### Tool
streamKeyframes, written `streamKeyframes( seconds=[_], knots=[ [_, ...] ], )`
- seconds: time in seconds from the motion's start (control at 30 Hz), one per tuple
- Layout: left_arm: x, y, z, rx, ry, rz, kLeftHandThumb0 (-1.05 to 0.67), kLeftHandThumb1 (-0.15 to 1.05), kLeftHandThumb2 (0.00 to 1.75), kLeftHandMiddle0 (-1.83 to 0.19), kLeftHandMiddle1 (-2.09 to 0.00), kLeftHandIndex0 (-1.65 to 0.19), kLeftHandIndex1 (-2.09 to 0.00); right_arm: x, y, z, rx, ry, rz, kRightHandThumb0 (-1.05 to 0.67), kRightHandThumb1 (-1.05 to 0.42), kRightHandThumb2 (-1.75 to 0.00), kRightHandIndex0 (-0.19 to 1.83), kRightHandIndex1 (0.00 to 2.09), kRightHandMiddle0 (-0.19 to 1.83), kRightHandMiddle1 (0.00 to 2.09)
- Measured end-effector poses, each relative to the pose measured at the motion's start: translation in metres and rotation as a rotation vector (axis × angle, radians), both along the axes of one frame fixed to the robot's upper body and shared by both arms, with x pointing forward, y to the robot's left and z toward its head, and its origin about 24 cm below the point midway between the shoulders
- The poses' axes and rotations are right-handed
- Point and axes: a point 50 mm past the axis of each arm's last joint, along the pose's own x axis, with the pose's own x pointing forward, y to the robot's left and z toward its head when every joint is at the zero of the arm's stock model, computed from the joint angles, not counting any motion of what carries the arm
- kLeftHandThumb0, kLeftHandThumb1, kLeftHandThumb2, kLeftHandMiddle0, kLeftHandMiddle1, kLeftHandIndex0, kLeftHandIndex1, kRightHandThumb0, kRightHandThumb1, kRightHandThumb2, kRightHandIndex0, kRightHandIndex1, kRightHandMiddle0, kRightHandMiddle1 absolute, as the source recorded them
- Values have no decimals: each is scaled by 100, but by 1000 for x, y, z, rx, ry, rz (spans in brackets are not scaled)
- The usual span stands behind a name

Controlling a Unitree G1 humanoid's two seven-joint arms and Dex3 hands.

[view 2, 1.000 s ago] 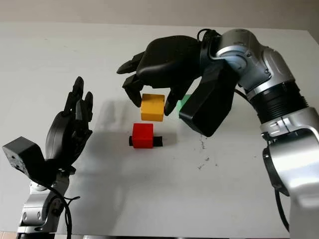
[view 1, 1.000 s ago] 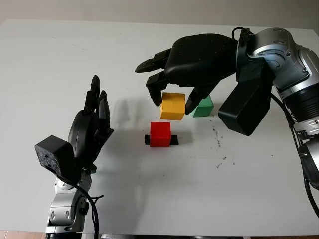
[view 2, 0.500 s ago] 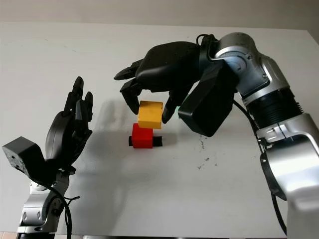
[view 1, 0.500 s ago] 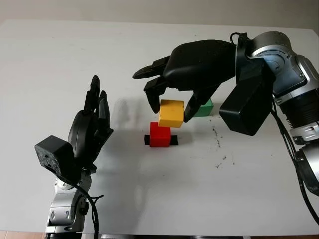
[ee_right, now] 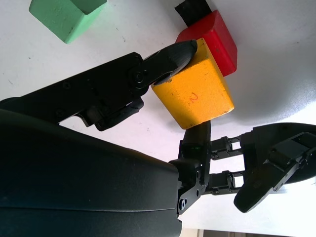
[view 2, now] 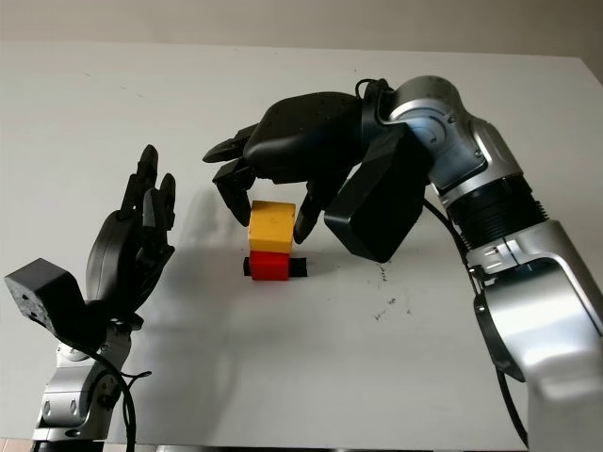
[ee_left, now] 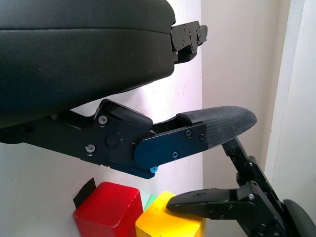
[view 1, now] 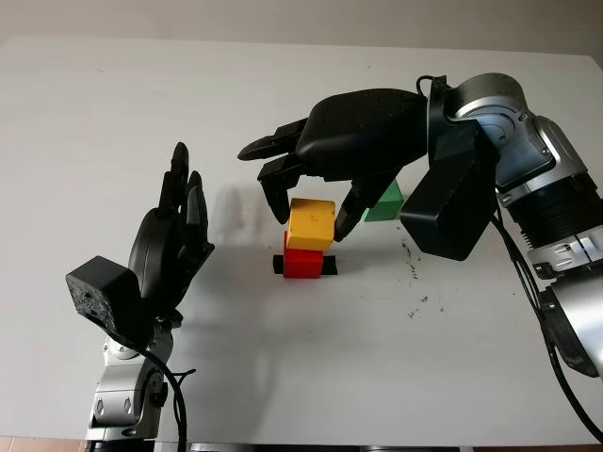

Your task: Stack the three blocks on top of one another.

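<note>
White worktop (view 1: 113, 104) is carrying everything. Right robot hand (view 1: 311, 200) is reaching in from the right over mid-worktop, fingers (ee_right: 168, 57) pinching the yellow block (view 1: 310, 224) from two sides. Left robot hand (view 1: 179, 221) is hanging upright above the left side of the worktop, open, holding nothing, well apart from the blocks.

Yellow block is sitting over the red block (view 1: 300, 264), slightly tilted and offset; whether it is fully seated or just touching, cannot tell. In the right wrist view the yellow block (ee_right: 193, 91) is overlapping part of the red block (ee_right: 213, 38), with a small mark on its yellow face.

Red block is sitting on the worktop on a strip of black tape (view 1: 326, 265) that is sticking out on both sides.

Green block (view 1: 385, 203) is sitting on the worktop behind and right of the stack, partly hidden by the right robot hand, apart from the other two.
</note>
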Motion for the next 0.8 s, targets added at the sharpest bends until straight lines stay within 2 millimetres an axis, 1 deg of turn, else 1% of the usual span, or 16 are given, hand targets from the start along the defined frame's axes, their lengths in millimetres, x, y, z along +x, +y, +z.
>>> streamKeyframes(
  seconds=[0.17,0.37,0.8],
  knots=[
    [0,0,0,0,0,1,-79,105,69,15,-5,16,-5,0,1,-1,2,5,-1,-47,-96,-5,12,5,38,149],
    [0,0,0,-1,1,4,-79,105,69,15,-6,16,-6,1,2,-3,2,16,-6,-47,-96,-5,10,5,38,144],
    [-1,0,-1,-2,4,4,-79,105,69,15,-5,16,-6,1,1,-7,0,27,-11,-46,-98,-6,11,5,37,142]
  ],
)
